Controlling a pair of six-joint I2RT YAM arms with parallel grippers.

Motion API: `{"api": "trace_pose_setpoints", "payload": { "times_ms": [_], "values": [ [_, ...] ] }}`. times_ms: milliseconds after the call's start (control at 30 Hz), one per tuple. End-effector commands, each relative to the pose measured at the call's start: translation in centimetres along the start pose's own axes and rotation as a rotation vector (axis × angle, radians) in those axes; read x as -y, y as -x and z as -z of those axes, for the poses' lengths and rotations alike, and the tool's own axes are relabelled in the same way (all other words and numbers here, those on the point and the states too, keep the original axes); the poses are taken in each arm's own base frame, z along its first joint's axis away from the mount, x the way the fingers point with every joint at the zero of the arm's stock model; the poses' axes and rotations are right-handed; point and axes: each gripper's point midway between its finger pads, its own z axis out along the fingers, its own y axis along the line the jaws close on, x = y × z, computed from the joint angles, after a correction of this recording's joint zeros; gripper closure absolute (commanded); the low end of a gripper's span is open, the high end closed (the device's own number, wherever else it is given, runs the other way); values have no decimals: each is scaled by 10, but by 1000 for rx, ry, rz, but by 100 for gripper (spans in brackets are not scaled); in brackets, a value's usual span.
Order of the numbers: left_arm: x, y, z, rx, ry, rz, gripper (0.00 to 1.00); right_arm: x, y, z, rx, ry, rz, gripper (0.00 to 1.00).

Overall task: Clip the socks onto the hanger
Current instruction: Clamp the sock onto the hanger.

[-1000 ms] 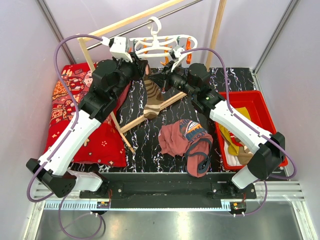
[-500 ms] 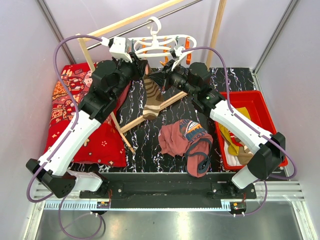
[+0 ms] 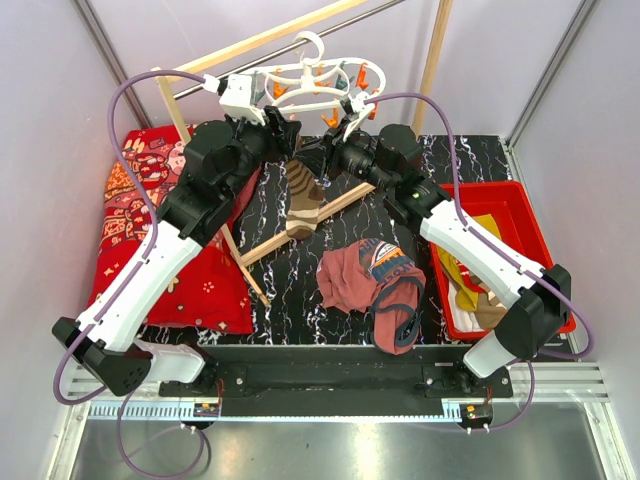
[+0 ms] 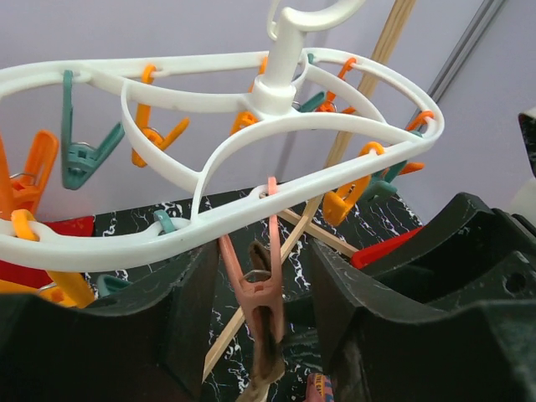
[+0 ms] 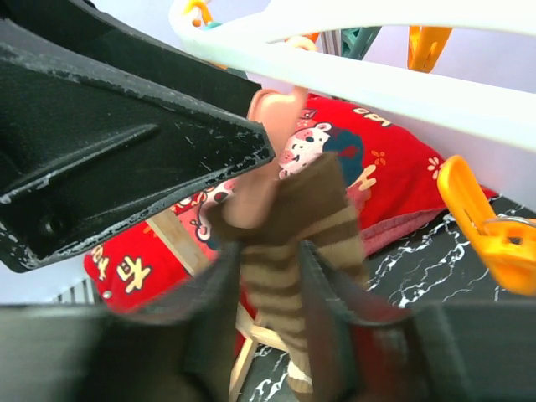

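Under the white sock hanger (image 4: 100, 247), the brown-striped sock (image 5: 314, 243) hangs from a salmon peg (image 4: 255, 293). If that peg bites only the cuff's edge, I judge the sock could slip down to the tabletop (image 3: 290, 300). My left fingers (image 4: 167, 335) stand parted either side of the peg, clear of it. My right fingers (image 5: 201, 335), blurred but parted too, flank the cuff just below.

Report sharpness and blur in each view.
Top external: sharp and evenly lit. Left wrist: hanger crisp against the plain wall. Right wrist: right end effector's fingers smeared along the bottom, striped sock clearer.
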Motion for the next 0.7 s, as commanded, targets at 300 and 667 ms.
{"api": "trace_pose_setpoints", "payload": {
  "times_ms": [300,667],
  "values": [
    [2,15,4,44,0,32,49,8,12,49,72,-131,120,35],
    [7,13,-1,22,-13,55,49,20,34,67,200,-216,253,35]
  ]
}}
